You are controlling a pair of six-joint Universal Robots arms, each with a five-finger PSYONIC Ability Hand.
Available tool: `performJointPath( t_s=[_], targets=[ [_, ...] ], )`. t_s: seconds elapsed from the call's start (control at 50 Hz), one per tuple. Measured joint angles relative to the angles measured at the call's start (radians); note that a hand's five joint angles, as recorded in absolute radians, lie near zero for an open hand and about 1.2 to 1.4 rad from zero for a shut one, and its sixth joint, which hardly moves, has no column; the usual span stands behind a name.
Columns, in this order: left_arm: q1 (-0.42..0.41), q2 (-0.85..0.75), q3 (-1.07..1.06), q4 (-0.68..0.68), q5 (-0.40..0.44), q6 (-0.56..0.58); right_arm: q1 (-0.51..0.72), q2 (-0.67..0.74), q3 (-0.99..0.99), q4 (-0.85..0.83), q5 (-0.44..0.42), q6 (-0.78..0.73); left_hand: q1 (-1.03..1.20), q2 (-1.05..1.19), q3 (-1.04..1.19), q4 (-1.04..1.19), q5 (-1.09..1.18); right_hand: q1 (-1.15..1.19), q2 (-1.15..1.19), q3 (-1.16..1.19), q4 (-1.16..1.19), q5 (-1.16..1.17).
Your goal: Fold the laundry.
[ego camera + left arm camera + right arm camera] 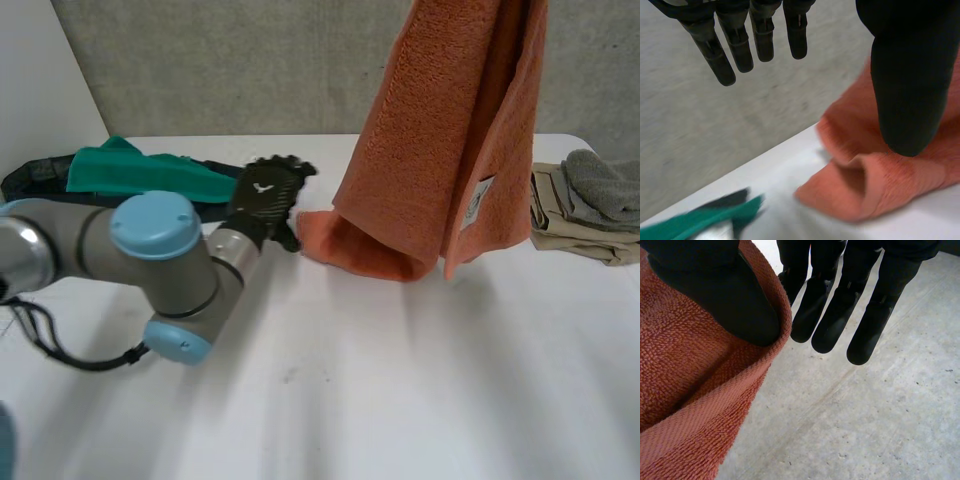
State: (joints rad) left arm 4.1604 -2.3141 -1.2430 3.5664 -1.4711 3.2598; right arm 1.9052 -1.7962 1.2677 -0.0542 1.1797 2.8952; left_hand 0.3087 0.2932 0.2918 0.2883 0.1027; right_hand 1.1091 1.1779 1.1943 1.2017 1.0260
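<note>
Orange towel (440,150) hangs tall over the white table (400,380), its lower end crumpled on the surface. Left of the towel lies a green cloth (140,175). The left hand (262,200), fingers straight and released, hovers at the towel's trailing corner. The right hand (715,295) pinches the towel's upper edge against its thumb. Folded clothes (585,205) sit to the towel's right. The left hand should probably take that corner right at its tip.
</note>
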Motion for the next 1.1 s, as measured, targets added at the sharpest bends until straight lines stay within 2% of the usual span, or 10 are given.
performJointPath(
  t_s=[0.18,0.26,0.28,0.3,0.42,0.64,0.7,0.84,0.94,1.1],
  targets=[
    [-0.077,-0.160,0.149,0.001,0.086,-0.002,0.000,-0.023,-0.003,0.028,0.001,0.019,0.006,0.007,0.007,0.005,0.008,0.000,0.000,0.000,0.000,0.000],
    [-0.083,-0.190,0.178,0.005,0.087,-0.008,-0.004,-0.025,-0.001,0.048,-0.001,0.022,0.459,0.430,0.408,0.415,0.423,0.000,0.000,0.000,0.000,0.000],
    [-0.083,-0.191,0.179,0.005,0.087,-0.009,-0.005,-0.025,0.000,0.050,-0.001,0.022,0.459,0.430,0.408,0.415,0.423,0.000,0.000,0.000,0.000,0.000],
    [-0.082,-0.195,0.184,0.006,0.083,-0.016,-0.008,-0.025,0.002,0.054,-0.002,0.022,0.821,0.764,0.745,0.755,0.757,0.000,0.000,0.000,0.000,0.000],
    [-0.066,-0.154,0.165,0.007,0.037,-0.037,-0.023,-0.014,0.011,0.058,-0.004,0.020,0.862,0.901,0.895,0.909,0.855,0.000,0.000,0.000,0.000,0.000],
    [0.082,0.285,-0.154,0.067,-0.066,-0.033,-0.198,0.045,0.011,0.080,-0.007,0.009,0.862,0.904,0.900,0.909,0.855,0.000,0.000,0.000,0.000,0.000],
    [0.125,0.555,-0.315,0.101,-0.027,-0.029,-0.292,0.060,0.003,0.114,-0.025,-0.014,0.862,0.904,0.901,0.910,0.855,0.000,0.000,0.000,0.000,0.000],
    [0.180,0.847,-0.448,-0.026,0.068,0.015,-0.400,0.129,-0.008,0.206,-0.055,-0.114,0.862,0.905,0.901,0.910,0.855,0.000,0.000,0.000,0.000,0.000],
    [0.212,0.831,-0.442,-0.179,0.090,0.098,-0.402,0.215,-0.015,0.292,-0.052,-0.218,0.862,0.905,0.901,0.911,0.855,0.000,0.000,0.000,0.000,0.000],
    [0.226,0.501,-0.327,-0.316,0.058,0.335,-0.268,0.482,-0.050,0.407,0.090,-0.473,0.862,0.905,0.902,0.913,0.855,0.000,0.000,0.000,0.000,0.000]
  ],
)
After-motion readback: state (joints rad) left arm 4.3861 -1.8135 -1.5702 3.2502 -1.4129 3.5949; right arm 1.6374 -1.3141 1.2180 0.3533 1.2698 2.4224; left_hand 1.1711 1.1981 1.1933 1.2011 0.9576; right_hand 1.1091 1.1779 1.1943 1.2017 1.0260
